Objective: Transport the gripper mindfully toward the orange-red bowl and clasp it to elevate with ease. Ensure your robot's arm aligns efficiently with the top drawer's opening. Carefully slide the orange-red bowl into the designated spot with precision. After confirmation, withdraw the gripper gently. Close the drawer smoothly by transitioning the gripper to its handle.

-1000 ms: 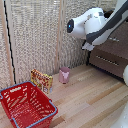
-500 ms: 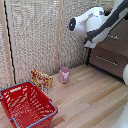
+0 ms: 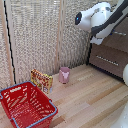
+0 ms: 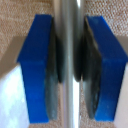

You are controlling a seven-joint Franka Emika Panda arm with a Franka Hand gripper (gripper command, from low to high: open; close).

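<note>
The handle [image 4: 67, 65] sits between your gripper's [image 4: 67, 67] blue fingers [image 4: 37, 70], jaws closed onto the silver bar. Robot's arm [image 3: 97, 20] is up by the dresser [image 3: 112, 52], slightly nearer it than half a second ago. Red basket [image 3: 27, 105], pink cup [image 3: 64, 75] unmoved, well away from the dresser.

The gripper [image 4: 67, 67] fills the wrist view. Its two blue fingers [image 4: 35, 70] stand on either side of a slim silver-grey handle [image 4: 68, 30], which runs straight through the gap between them. Dark, worn pads line the fingers' inner faces and sit against the bar or very close to it on both sides. Behind lies a blurred tan surface [image 4: 12, 20].
</note>
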